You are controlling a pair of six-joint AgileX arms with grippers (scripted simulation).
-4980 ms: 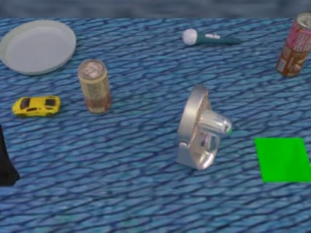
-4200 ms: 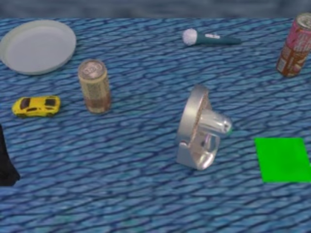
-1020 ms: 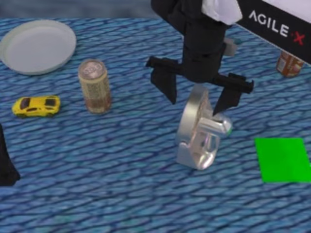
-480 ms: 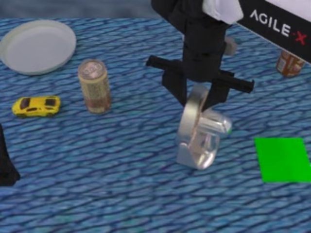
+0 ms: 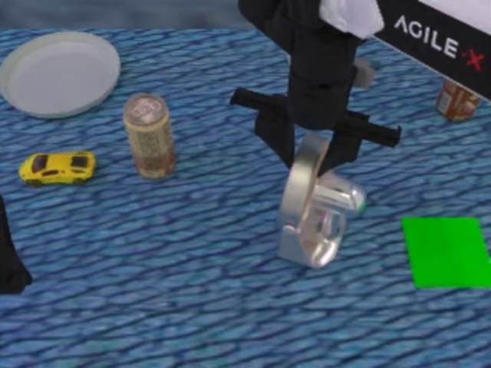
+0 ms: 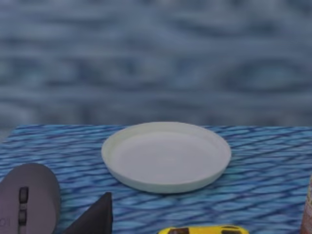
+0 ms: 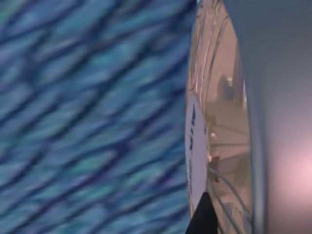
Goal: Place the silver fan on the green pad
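The silver fan (image 5: 314, 207) stands on its flat base near the middle of the blue cloth, ring grille upright, with the green dot on its housing facing right. My right gripper (image 5: 312, 149) reaches down from the back and is shut on the top of the ring, one dark finger on each side. In the right wrist view the fan's ring and grille (image 7: 219, 122) fill the right part of the frame beside a fingertip (image 7: 201, 219). The green pad (image 5: 446, 251) lies flat and bare to the fan's right, a short gap away. My left gripper (image 5: 9, 257) is parked at the left edge, open.
A pale round plate (image 5: 60, 73) sits at the back left. A tan can (image 5: 149, 136) and a yellow toy car (image 5: 57, 167) stand left of the fan. Another can (image 5: 458, 98) stands at the back right. A grey mouse (image 6: 27, 200) lies near the left gripper.
The right arm came in from the back right, lowered over the fan, and its fingers closed from wide apart onto the ring. Over the last half second nothing moved.
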